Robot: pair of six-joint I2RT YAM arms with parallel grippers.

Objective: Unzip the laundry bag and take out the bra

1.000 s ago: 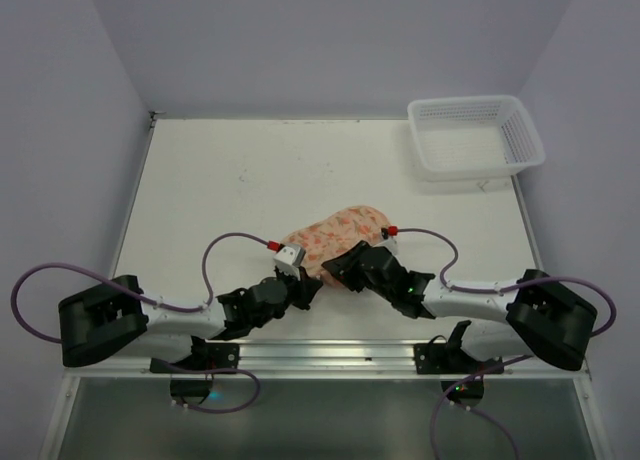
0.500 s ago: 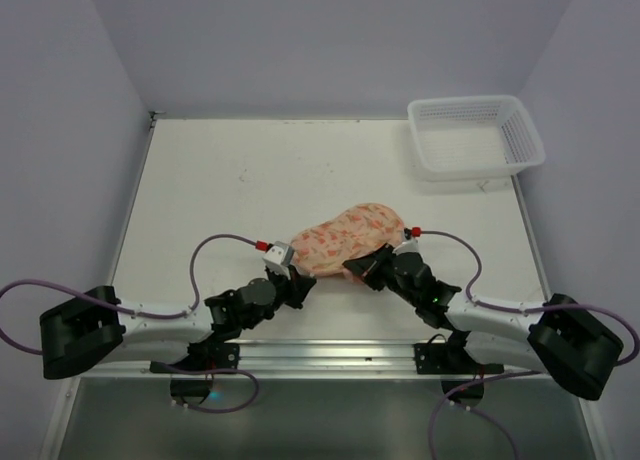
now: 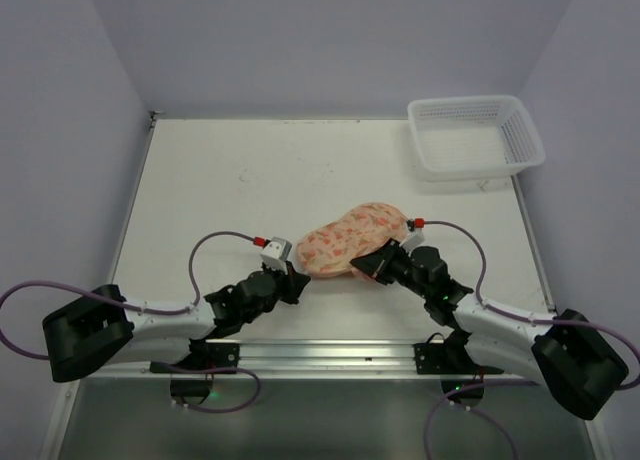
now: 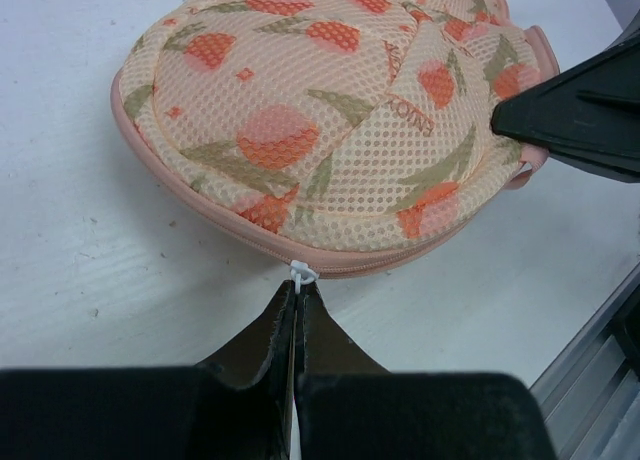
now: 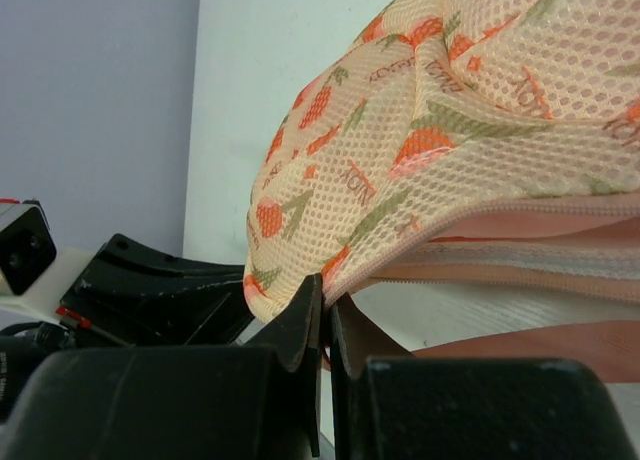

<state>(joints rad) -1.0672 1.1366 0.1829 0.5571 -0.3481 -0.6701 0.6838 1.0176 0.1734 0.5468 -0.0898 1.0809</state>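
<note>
The laundry bag [image 3: 352,239] is a peach mesh pouch with orange print and pink zip trim, lying mid-table between both arms. My left gripper [image 3: 293,281] is shut on the bag's white zip pull [image 4: 300,273] at its near-left edge; the bag fills the left wrist view [image 4: 330,110]. My right gripper [image 3: 372,266] is shut on the bag's pink trim edge [image 5: 345,280] at its near-right side, and the seam there gapes open, showing pink lining [image 5: 540,255]. The bra is hidden.
A white plastic lattice basket [image 3: 475,135] stands at the back right corner. The metal rail [image 3: 330,355] runs along the table's near edge, close behind both wrists.
Both arms have shifted and the bag has moved to the right and slightly farther away. The left gripper followed along the bag's left edge while the right drew its edge rightward.
</note>
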